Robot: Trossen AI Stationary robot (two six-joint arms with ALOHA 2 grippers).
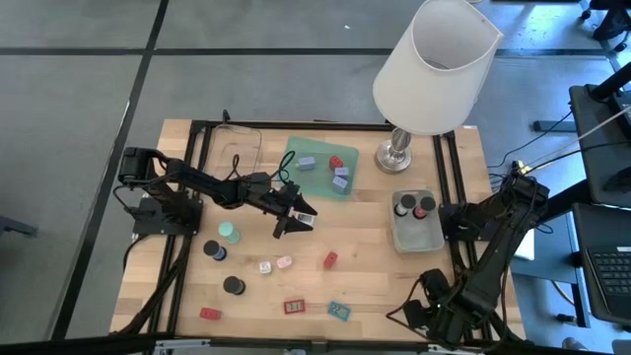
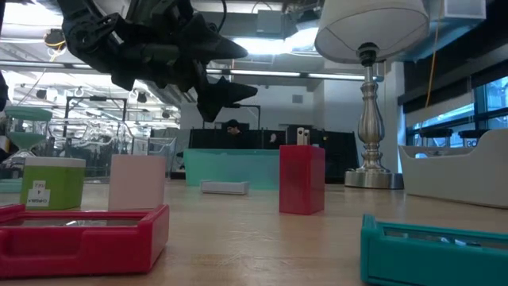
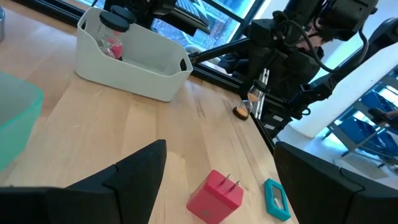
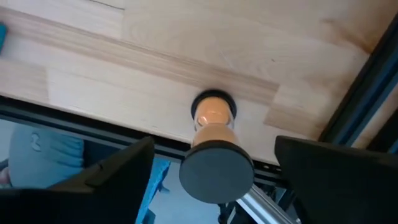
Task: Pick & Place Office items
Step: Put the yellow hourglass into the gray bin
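Observation:
My left gripper (image 1: 296, 222) hovers open and empty above the middle of the table, also seen in the low view (image 2: 218, 75). In the left wrist view (image 3: 221, 149) its fingers stand apart above a red block (image 3: 214, 196) and a flat teal rectangle (image 3: 275, 199). The red block (image 1: 330, 259) stands on the table just right of and nearer than the gripper. Loose on the near half lie white-pink blocks (image 1: 275, 264), a mint-green cap (image 1: 229, 233), black caps (image 1: 234, 286), a flat red rectangle (image 1: 294, 307) and the teal one (image 1: 339, 311). My right gripper (image 4: 214, 144) is open and empty at the near right corner (image 1: 426, 308).
A green tray (image 1: 320, 182) holding lavender and red blocks and a clear tray (image 1: 237, 148) stand at the back. A grey tray (image 1: 416, 235) with black caps is at the right. The white-shaded lamp (image 1: 434, 69) rises at the back right, its base (image 1: 396, 156) on the table.

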